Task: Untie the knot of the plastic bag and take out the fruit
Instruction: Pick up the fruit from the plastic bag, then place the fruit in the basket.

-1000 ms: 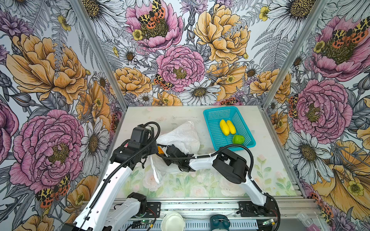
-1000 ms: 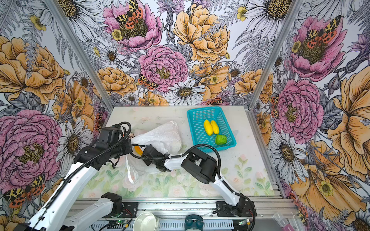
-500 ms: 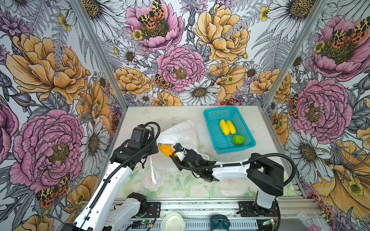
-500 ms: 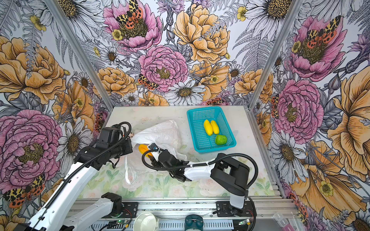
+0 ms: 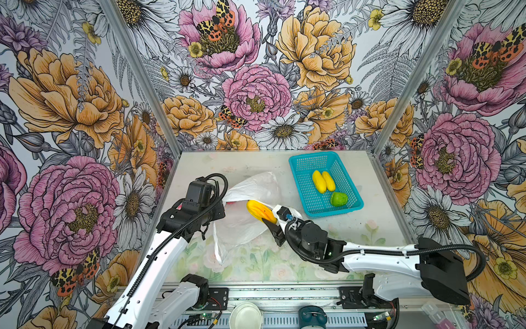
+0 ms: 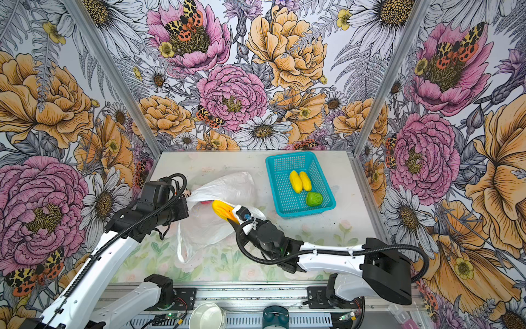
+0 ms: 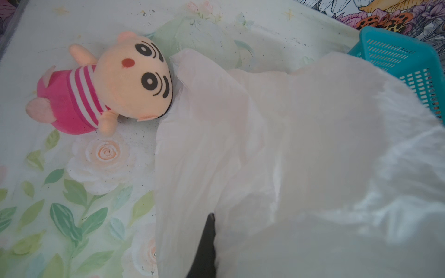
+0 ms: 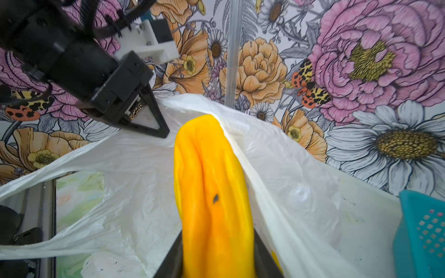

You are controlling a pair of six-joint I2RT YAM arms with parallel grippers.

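While the left gripper [image 8: 159, 127] pinches the raised rim of the plastic bag [image 5: 252, 189] with its fingers pressed together, the bag's mouth gapes toward the near side of the table [image 5: 355, 228] and one loose handle loop [image 5: 217, 250] trails over the floral mat. The right gripper [image 5: 271, 220] is closed partway around a long yellow-orange fruit [image 5: 260, 210], which lies clamped between its two fingers [image 8: 172, 257] and points into the open mouth, above the bag's lower sheet. The right wrist view shows a small dark spot on this fruit's skin. Deeper in the bag, just under the lifted rim, a bit of a red-pink fruit [image 5: 235, 203] shows in both top views; what else the bag contains is hidden by the crinkled film. The teal basket [image 5: 299, 163] stands to the right of the bag, apart from it, and holds two long yellow fruits [image 5: 319, 181] lying side by side and touching, with a green fruit [image 5: 338, 198] just in front of them. A pink-striped plush doll [image 7: 108, 89] lies on the table on the left side of the bag, its head touching the bag's edge.
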